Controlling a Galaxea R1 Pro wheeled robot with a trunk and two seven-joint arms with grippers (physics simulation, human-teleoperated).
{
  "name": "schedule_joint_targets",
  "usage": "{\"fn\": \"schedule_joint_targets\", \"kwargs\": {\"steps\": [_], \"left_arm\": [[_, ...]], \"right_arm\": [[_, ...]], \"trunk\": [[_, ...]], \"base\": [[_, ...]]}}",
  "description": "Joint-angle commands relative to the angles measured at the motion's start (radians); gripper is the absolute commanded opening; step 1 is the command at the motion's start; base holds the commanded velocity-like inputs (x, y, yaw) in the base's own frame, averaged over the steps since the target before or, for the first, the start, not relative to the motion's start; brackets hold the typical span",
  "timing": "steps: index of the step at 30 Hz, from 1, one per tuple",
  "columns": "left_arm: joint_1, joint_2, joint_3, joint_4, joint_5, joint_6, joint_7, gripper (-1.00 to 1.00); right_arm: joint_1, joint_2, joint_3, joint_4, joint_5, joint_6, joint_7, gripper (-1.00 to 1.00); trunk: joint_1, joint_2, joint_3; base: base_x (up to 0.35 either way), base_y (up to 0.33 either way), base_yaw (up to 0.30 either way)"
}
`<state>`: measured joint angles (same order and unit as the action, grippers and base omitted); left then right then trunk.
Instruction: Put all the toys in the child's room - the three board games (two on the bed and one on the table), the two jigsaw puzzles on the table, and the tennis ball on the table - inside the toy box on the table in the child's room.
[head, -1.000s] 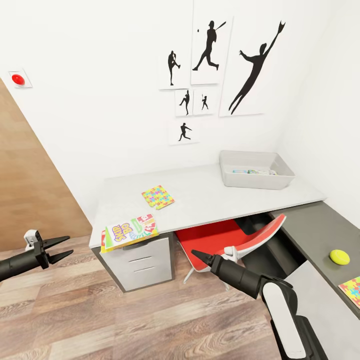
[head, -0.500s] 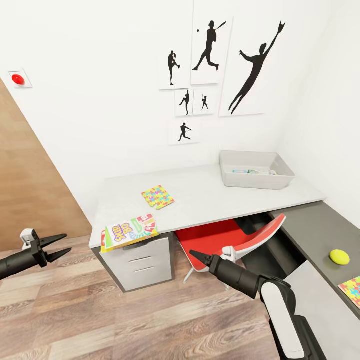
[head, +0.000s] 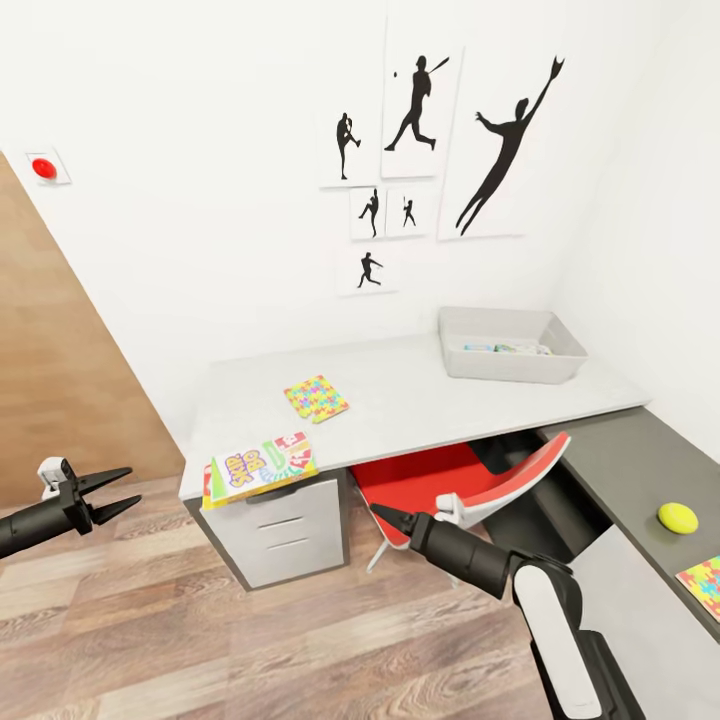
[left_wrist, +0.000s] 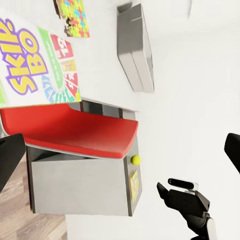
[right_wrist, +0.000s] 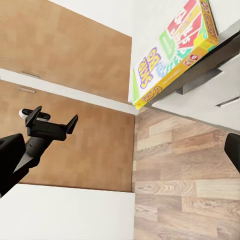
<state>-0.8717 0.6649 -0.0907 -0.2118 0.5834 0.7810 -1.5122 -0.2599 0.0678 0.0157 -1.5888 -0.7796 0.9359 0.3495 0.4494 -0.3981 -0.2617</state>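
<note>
1. The flat green, yellow and red "SKIP BO" board game box (head: 259, 467) lies at the front corner of the long pale grey-white surface (head: 420, 385), its edge overhanging; a clumsy nudge from me could, I judge, tip it onto the wood-plank floor (head: 200, 620).
2. My right end effector (head: 383, 517) hangs low beside the red chair (head: 450, 478), which could snag the arm as I reach up.
3. My left end effector (head: 115, 491) hovers over the floor, well apart from the box, fingers spread, holding nothing.
4. The right one grips nothing; its fingers are spread wide open.
5. The multicolour jigsaw-pattern box (head: 316, 398) lies mid-surface; the shallow light grey bin (head: 510, 345) waits at the far end, some boxes inside.
</note>
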Motion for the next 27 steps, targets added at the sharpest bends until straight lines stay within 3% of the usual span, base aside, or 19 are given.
{"fn": "schedule_joint_targets", "kwargs": {"steps": [1, 27], "left_arm": [[-0.001, 0.001, -0.008, 0.0, 0.006, 0.011, -0.005, 1.0], [-0.001, 0.002, -0.007, 0.0, 0.006, 0.011, -0.006, 1.0]], "right_arm": [[-0.001, 0.001, 0.0, 0.0, 0.006, 0.004, 0.006, 1.0], [-0.001, -0.003, 0.041, 0.0, 0.006, -0.026, 0.001, 1.0]], "trunk": [[0.001, -0.002, 0.0], [0.001, -0.002, 0.042]], "base": [[0.0, 0.0, 0.0], [0.0, 0.0, 0.0]]}}
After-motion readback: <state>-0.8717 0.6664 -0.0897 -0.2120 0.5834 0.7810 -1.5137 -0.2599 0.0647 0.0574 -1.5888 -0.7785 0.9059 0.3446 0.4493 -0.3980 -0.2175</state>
